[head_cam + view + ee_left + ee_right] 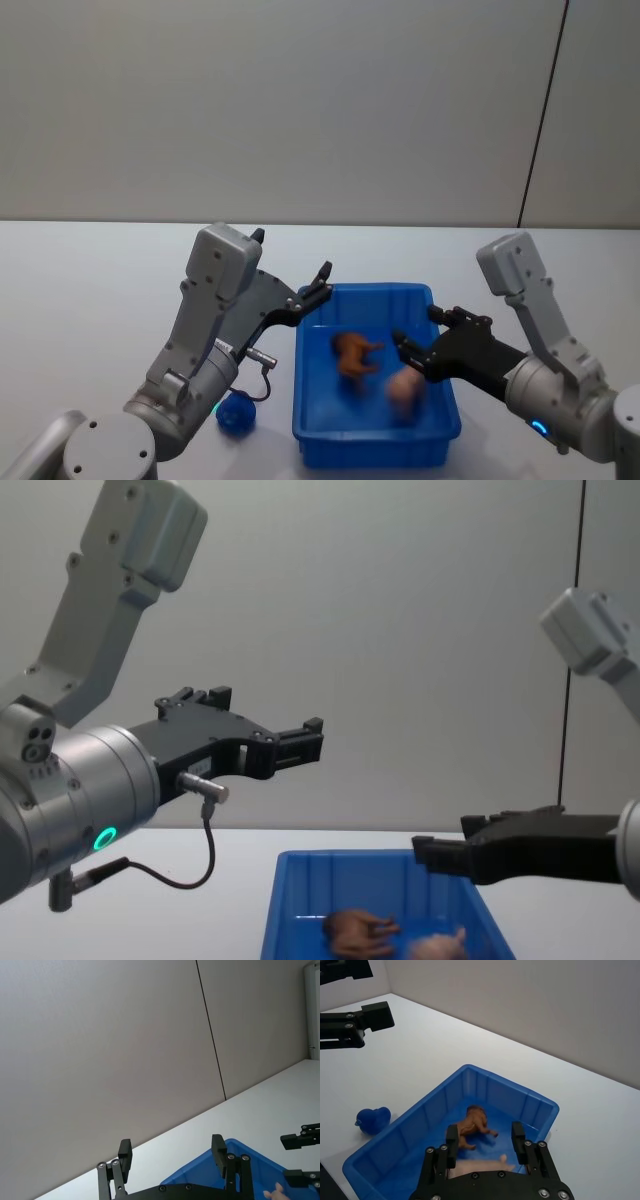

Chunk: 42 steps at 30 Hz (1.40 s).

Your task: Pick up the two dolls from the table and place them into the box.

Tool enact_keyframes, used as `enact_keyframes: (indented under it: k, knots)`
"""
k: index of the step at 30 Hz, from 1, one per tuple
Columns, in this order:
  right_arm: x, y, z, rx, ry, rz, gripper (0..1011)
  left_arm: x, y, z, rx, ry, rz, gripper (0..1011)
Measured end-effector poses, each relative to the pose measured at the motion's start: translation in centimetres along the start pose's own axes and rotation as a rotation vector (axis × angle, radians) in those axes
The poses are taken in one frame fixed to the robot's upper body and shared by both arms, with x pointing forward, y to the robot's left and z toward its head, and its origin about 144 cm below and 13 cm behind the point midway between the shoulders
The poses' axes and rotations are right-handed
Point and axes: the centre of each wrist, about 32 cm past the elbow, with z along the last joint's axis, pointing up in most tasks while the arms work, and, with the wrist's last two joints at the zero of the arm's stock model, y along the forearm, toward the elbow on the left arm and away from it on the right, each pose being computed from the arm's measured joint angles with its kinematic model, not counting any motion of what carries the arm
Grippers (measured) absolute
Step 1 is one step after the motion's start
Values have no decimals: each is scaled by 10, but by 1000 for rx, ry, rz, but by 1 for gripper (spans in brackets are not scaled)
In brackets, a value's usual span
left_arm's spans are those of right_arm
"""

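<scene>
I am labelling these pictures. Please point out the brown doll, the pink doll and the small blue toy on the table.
brown doll (pixel 472 1123): right wrist view, its back.
pink doll (pixel 404 388): head view, its body.
small blue toy (pixel 236 413): head view, its body.

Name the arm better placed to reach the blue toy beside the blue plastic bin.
Left: the toy lies left of the bin, nearer the left gripper; the right gripper hovers over the bin.

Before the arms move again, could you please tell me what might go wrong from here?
The open right gripper hangs just over the pale pink doll, near the right wall of the blue bin; withdrawing, it could clip that wall or drag the doll. The open left gripper hangs close above the bin's left rim and could nudge it.
</scene>
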Motion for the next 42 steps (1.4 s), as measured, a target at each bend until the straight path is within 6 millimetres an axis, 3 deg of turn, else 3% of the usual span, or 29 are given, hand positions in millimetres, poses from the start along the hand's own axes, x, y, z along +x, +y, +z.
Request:
enact_keyframes:
  k: [14,29,42]
  knots:
    - [6,-1,0,37,44,-5,995,0,0,0,0,0,0,1001]
    - [35,-29,-18,124,4,-68,1001,0,0,0,0,0,0,1001]
    - [46,-40,-26,146,-27,-94,1001,4,7,0,4,-15,10,1001]
